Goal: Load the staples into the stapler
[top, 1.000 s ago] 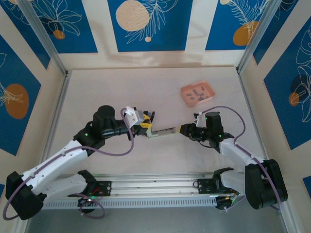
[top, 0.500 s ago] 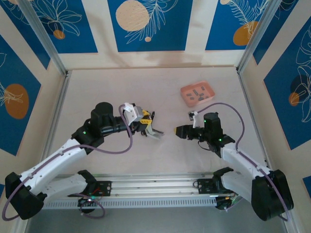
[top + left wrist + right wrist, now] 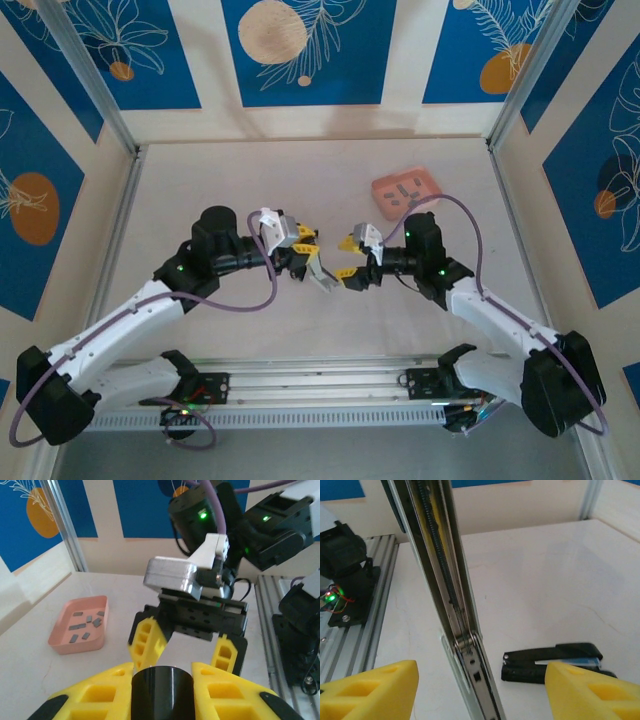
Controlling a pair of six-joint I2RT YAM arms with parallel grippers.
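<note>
My left gripper (image 3: 308, 262) is shut on the stapler (image 3: 322, 280), whose silvery rail slants down to the right at the table's middle. In the left wrist view the black stapler end (image 3: 162, 690) sits between my left gripper's (image 3: 162, 669) yellow pads. The right gripper (image 3: 350, 258) stands open right in front of it, facing it (image 3: 185, 652). In the right wrist view the opened metal rail (image 3: 470, 650) runs between the fingers of the right gripper (image 3: 480, 670), apart from both. Another black stapler lies beyond. The staples (image 3: 87, 624) lie in the pink tray (image 3: 102, 630).
The salmon-pink tray (image 3: 400, 185) sits at the back right, partly behind the right arm. The aluminium base rail (image 3: 320, 385) runs along the near edge. Metal frame posts (image 3: 105, 95) stand at the back corners.
The right gripper let go of the stapler's far end, drew back, then came left again with its jaws open. The stapler, first stretched between both grippers, now hangs from the left one.
</note>
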